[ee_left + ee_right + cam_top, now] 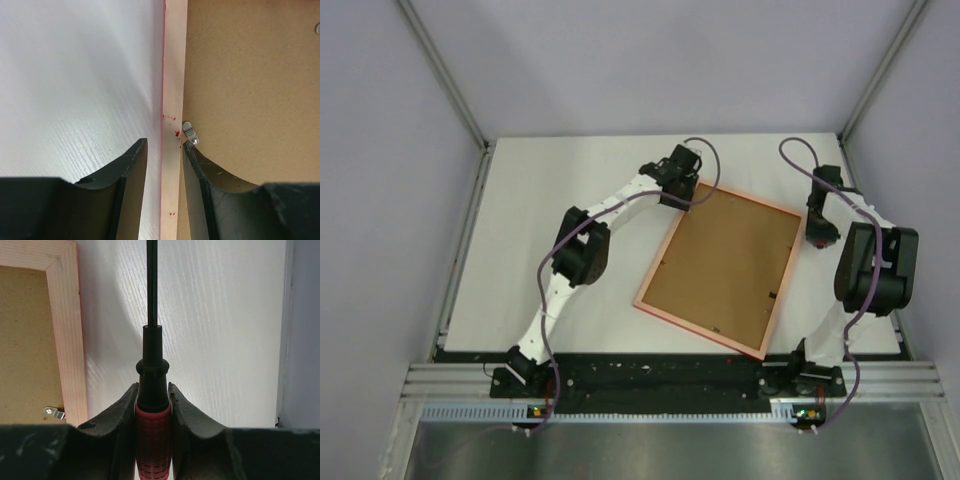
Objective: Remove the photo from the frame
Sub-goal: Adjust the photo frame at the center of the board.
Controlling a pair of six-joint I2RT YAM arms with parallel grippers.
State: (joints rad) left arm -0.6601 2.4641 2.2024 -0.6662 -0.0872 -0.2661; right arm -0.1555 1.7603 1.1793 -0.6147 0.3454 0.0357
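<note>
The thin red-edged frame (172, 75), face-down, is straddled loosely by the unclenched left hand (164, 144), a red-handled screwdriver (152, 355) is clamped in the right hand (152, 386), and the photo, unseen under the brown backing board (250, 75), is judged unremoved.

The frame (720, 268) lay back-up on the white counter (560, 190), turned askew, its brown back bordered by a thin reddish rim. 2 small dark marks sat on the back near its right and near edges. The left arm stretched from its base across the counter, and the left hand (682, 182) sat at the frame's far-left corner, over the rim. The right arm stood folded at the right side, and the right hand (819, 230) pointed down just beside the frame's far-right corner. A red tool (817, 241) showed at its tip. Purple cables looped along both arms. A metal rail (660, 385) ran along the counter's near edge.
</note>
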